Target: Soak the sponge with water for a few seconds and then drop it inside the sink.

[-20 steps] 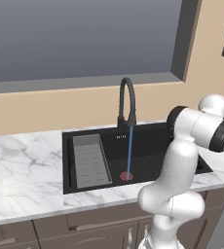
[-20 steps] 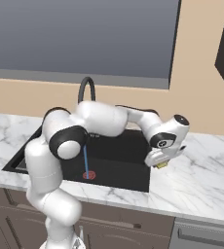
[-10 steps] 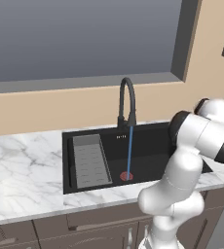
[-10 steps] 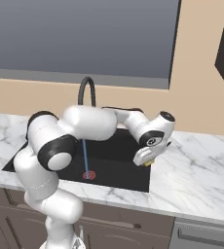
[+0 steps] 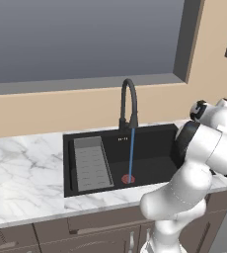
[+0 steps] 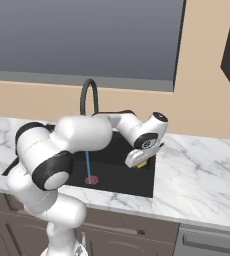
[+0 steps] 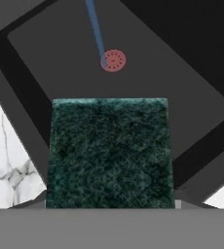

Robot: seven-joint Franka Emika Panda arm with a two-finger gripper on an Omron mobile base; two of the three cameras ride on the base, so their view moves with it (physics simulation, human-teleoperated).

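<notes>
Claw (image 6: 143, 163) clamped tight on the sponge (image 7: 110, 153) at the sink (image 5: 155, 141) edge; next it needs carrying under the water (image 5: 131, 154).

Rough green sponge (image 7: 110, 153), marble counter (image 7: 9, 146)

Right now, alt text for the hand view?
Sponge, dark green scrub side facing the camera, held in the gripper over the black sink. Beyond it, a thin blue water stream hits the red drain; marble counter at left.
</notes>
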